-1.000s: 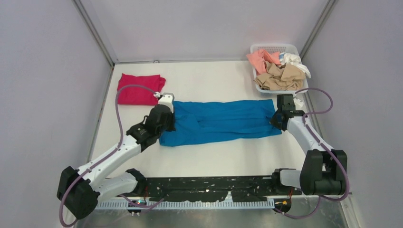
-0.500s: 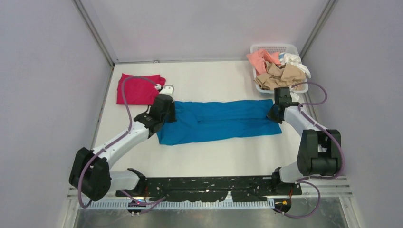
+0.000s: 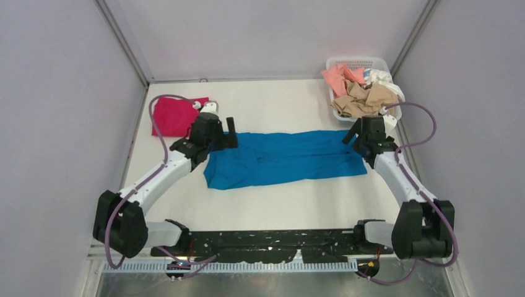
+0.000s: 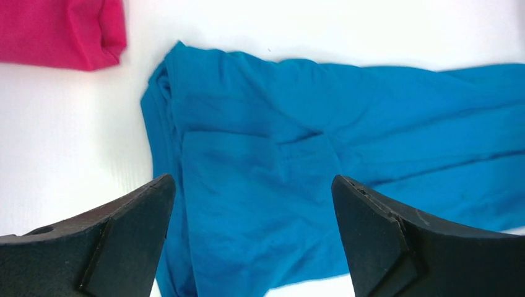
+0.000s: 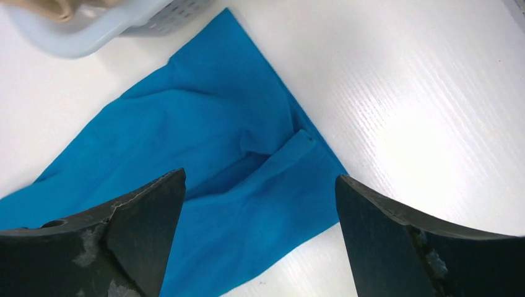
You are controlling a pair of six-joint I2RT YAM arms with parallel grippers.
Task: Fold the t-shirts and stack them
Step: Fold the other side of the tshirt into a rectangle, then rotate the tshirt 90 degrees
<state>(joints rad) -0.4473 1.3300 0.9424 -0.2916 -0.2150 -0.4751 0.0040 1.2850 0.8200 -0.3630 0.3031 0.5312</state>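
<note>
A teal-blue t-shirt (image 3: 285, 158) lies on the white table as a long band folded lengthwise, running left to right. My left gripper (image 3: 224, 137) hovers open above its left end, and the cloth (image 4: 260, 142) shows between the spread jaws of that gripper (image 4: 251, 182), which hold nothing. Over the shirt's right end (image 5: 204, 142), my right gripper (image 3: 360, 140) is open too, its jaws (image 5: 260, 176) wide apart and bare. A folded magenta-red t-shirt (image 3: 173, 116) rests at the far left, with its corner (image 4: 62, 31) also in the left wrist view.
A white basket (image 3: 359, 60) at the back right holds crumpled peach (image 3: 339, 77), tan (image 3: 368, 99) and white (image 3: 381, 77) shirts; its rim (image 5: 93, 31) sits just beyond the teal shirt's right corner. Grey walls close in the table on three sides.
Both grippers were shut on the ends of the teal shirt a second ago; both have opened and let go, and the right one has risen slightly. The shirt now lies flat on the table.
</note>
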